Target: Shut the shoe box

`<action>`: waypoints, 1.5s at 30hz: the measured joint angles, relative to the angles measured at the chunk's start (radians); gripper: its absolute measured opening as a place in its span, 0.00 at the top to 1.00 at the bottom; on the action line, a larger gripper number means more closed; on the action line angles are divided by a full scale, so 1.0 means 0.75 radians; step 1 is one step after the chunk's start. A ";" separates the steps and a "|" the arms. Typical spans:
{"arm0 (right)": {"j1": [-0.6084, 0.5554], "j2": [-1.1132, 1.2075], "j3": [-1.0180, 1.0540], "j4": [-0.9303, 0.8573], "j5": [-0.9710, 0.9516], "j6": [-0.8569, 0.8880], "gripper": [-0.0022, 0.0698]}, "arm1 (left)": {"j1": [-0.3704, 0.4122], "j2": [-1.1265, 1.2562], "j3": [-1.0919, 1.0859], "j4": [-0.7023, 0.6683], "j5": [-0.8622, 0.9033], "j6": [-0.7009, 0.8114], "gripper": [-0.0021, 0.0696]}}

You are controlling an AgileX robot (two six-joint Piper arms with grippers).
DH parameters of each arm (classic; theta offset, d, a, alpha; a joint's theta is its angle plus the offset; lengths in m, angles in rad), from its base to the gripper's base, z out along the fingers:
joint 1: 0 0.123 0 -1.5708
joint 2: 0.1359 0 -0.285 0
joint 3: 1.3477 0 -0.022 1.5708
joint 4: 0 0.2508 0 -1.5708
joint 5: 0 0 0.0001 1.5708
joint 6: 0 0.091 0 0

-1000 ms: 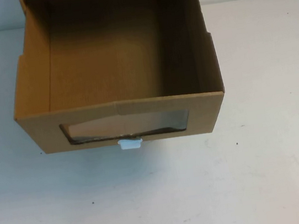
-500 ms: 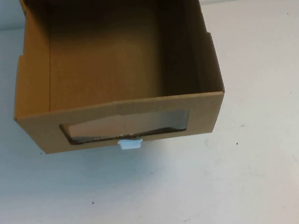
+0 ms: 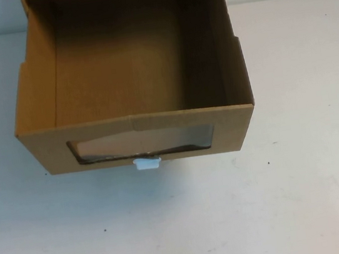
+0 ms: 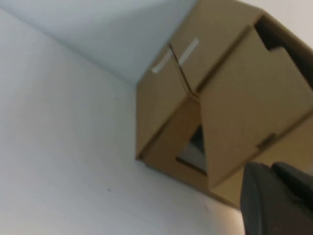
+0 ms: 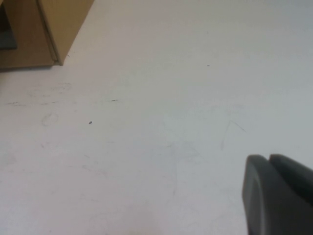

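The shoe box [image 3: 129, 76] is plain brown cardboard, drawer-style, and its drawer stands pulled well out toward the robot, open on top and bare inside. The front panel has a clear rectangular window [image 3: 141, 143], and a small white pull tab [image 3: 147, 163] juts out just below it. The box sits at the far edge of the white table [image 3: 304, 184], about midway along it. From the left wrist view the outer sleeve's side shows two pale tape strips [image 4: 175, 55]; I can read no writing anywhere. The left gripper [image 4: 276, 198] hangs near the box's left side, touching nothing. The right gripper [image 5: 279, 193] hovers over bare table, apart from the box's corner. Only a dark edge of each shows, so I cannot tell how far either is open.
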 joint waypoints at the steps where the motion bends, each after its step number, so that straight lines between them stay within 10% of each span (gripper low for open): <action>1: 0.000 0.000 0.000 0.000 0.000 0.000 0.99 | 0.000 0.032 -0.055 -0.001 0.064 0.021 0.98; 21: 0.000 0.000 0.000 0.000 0.000 0.000 0.99 | 0.000 1.409 -1.552 -0.272 0.790 0.935 0.98; 45: 0.000 0.000 0.000 0.000 0.000 0.000 0.99 | -0.135 2.527 -2.783 -0.370 1.184 0.989 0.98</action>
